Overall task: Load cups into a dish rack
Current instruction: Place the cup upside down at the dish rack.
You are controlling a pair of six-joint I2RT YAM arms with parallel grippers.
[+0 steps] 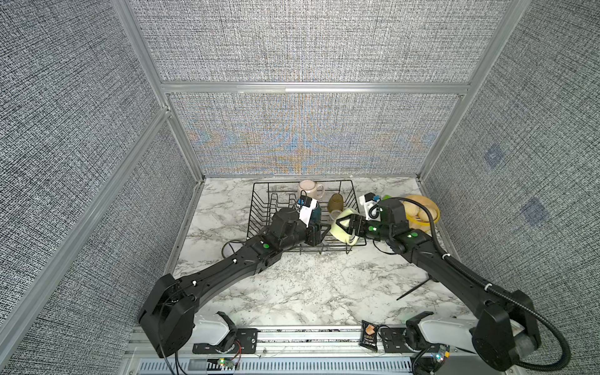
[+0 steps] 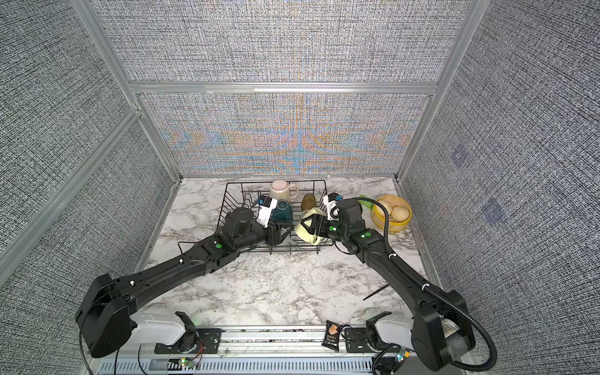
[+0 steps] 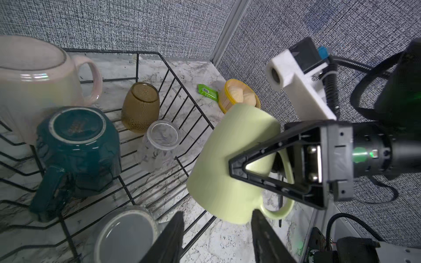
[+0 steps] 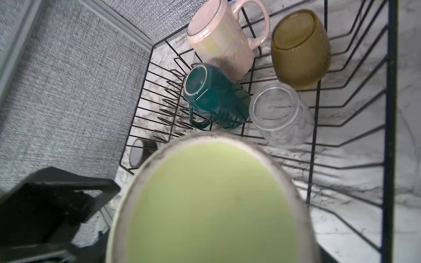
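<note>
Green mug: tilted above the near right corner of the dish rack.
Right end effector: clamps its wall.
Left end effector: apart, empty.
Handling: probably stiff, smooth, breakable; hold the rim.

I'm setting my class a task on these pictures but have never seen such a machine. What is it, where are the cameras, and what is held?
It is a robot: two black arms mounted at the front of a marble table. Two pictures look down from overhead; two come from cameras on the wrists. A wire dish rack holds a pink mug, teal mug, amber tumbler, clear glass and grey mug. A yellow bowl of rolls sits beside it. The right arm's fingers grip a pale green mug at the rack's near corner. The left arm's fingers are open beside the grey mug.
</note>
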